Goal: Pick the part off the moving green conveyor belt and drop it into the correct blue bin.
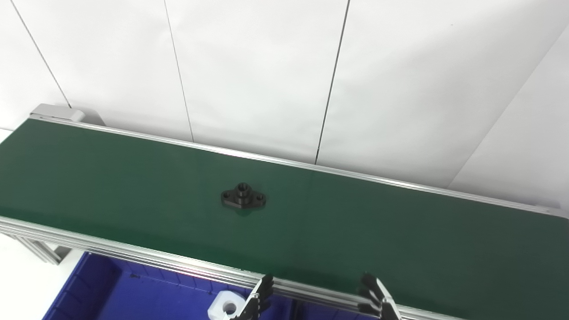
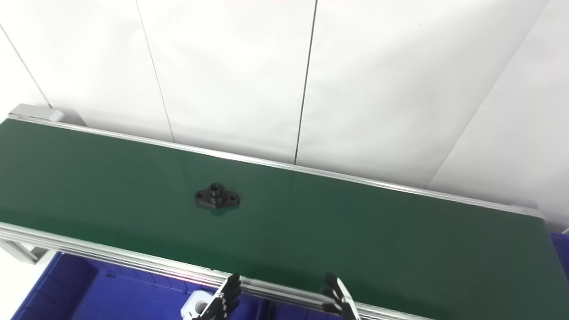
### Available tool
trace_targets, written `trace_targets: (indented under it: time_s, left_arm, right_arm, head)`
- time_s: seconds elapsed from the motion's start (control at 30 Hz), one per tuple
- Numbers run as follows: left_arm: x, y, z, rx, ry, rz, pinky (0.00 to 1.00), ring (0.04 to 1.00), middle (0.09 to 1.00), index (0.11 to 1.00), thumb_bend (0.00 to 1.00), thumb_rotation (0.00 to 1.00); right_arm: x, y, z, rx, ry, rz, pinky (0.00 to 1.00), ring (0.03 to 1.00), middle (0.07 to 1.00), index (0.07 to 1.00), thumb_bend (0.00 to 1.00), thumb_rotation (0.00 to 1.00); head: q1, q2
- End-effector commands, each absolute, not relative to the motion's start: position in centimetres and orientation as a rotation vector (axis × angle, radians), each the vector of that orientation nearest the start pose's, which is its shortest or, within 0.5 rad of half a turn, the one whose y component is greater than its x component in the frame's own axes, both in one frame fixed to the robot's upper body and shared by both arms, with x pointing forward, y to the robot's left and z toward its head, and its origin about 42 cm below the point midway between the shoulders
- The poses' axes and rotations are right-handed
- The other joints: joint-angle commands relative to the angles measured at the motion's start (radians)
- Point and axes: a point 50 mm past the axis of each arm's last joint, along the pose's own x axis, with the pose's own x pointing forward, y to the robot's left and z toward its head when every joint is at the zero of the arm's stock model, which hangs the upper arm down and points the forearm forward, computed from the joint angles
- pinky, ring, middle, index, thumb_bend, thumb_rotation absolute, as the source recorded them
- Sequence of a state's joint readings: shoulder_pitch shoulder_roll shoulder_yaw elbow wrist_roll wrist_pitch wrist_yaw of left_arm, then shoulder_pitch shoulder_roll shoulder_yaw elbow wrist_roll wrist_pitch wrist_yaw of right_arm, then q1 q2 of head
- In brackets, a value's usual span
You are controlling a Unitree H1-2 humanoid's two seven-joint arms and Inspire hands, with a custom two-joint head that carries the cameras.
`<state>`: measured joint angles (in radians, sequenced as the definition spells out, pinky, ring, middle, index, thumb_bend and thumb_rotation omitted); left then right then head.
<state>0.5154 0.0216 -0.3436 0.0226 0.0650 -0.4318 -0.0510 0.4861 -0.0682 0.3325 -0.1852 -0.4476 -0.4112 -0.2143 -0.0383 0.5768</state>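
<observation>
A small black flanged part [image 1: 243,197] with a raised hub and two bolt holes lies flat on the green conveyor belt [image 1: 400,231], near the middle of its width. It also shows in the right eye view [image 2: 217,196]. My left hand [image 1: 258,301] and right hand [image 1: 377,300] show only as fingertips at the bottom edge, over the belt's near rail, below and right of the part. Both hold nothing and their fingers are spread apart.
A blue bin [image 1: 115,293] sits below the belt's near rail at bottom left, with a white part [image 1: 226,306] in it. Another blue bin's corner [image 2: 561,249] shows at far right. White wall panels stand behind the belt.
</observation>
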Motion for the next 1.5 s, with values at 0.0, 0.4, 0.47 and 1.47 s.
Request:
trace_targets:
  time_s: [0.0, 0.4, 0.47, 1.47]
  left_arm:
    - [8.5, 14.3, 3.3, -0.058, 0.033, -0.273, 0.97, 0.986, 1.000, 1.000, 0.84, 0.68]
    - [8.6, 14.2, 3.4, -0.058, 0.033, -0.278, 1.00, 1.000, 1.000, 1.000, 0.84, 0.68]
    - [8.7, 14.2, 3.4, -0.059, 0.031, -0.277, 0.99, 1.000, 1.000, 1.000, 0.84, 0.68]
    - [8.9, 14.0, 3.4, -0.049, 0.026, -0.284, 0.94, 0.977, 1.000, 1.000, 0.84, 0.69]
  right_arm:
    - [12.1, -16.1, 9.3, -0.341, -0.253, 0.128, 0.71, 0.846, 0.890, 0.904, 0.73, 0.84]
    - [20.3, -17.6, 12.1, -0.524, -0.369, 0.138, 0.74, 0.870, 0.922, 0.932, 0.84, 0.81]
    - [21.7, -18.0, 12.5, -0.566, -0.383, 0.143, 0.76, 0.877, 0.925, 0.933, 0.83, 0.82]
    - [37.1, -15.4, 15.0, -1.047, -0.242, 0.280, 0.61, 0.780, 0.857, 0.907, 0.89, 0.67]
  head:
    - [-0.001, 0.001]
    - [-0.003, 0.002]
    - [-0.005, 0.006]
    - [0.006, 0.004]
